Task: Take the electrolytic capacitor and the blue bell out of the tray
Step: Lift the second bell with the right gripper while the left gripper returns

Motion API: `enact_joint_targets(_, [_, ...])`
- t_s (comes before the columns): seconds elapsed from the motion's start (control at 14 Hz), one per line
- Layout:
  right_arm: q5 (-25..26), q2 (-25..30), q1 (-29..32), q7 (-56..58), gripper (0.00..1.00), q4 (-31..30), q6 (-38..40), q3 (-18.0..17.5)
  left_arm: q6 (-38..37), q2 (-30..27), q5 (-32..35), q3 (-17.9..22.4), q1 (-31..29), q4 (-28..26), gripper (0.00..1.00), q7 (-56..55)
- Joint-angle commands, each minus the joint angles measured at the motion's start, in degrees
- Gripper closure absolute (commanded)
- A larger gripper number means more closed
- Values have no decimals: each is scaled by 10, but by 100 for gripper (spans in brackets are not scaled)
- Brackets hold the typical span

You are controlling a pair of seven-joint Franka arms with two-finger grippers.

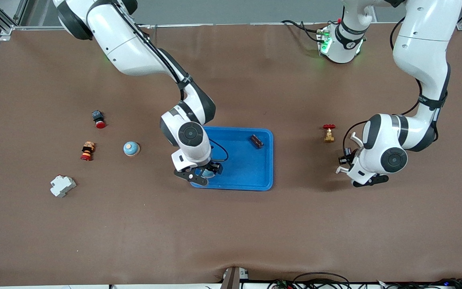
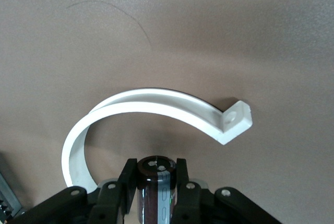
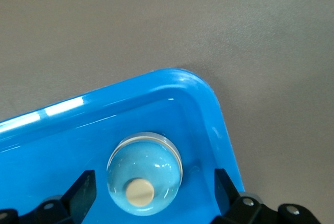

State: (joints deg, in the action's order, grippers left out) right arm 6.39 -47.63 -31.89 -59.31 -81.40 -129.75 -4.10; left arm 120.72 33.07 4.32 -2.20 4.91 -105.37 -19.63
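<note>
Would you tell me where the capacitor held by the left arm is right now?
The capacitor is clamped in the left gripper above the table toward the left arm's end, over a white curved clip, near the brass valve.

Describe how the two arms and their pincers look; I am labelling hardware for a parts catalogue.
Both arms are glossy white, rounded jointed segments with black round joint caps and dark bands at the joints. A thin black cable runs along each. The right pincer and left pincer are black, two-fingered, with small silver screws in their bodies. A green light glows at the left arm's base.

Glossy blue plastic tray [image 3: 219,125] holds a shiny glazed-looking bell [image 3: 144,172]; table cover [image 1: 231,224] looks matt brown.
</note>
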Motion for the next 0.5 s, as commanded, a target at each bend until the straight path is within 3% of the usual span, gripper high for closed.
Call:
enact_joint_targets(0.0, [10,-19,-13,-17,0,30,6,11,1,0,10,-2,2,3,7,-1])
enact_joint_targets(0.07, [11,-21,-15,-21,0,34,6,11,1,0,10,-2,3,3,0,-3])
enact_joint_targets(0.29, [11,-27,-17,-33,0,42,6,11,-9,-20,10,-2,-1,10,0,-3])
enact_joint_targets(0.43, [11,-27,-17,-34,0,42,6,11,-65,-41,3,-3,-2,37,0,-2])
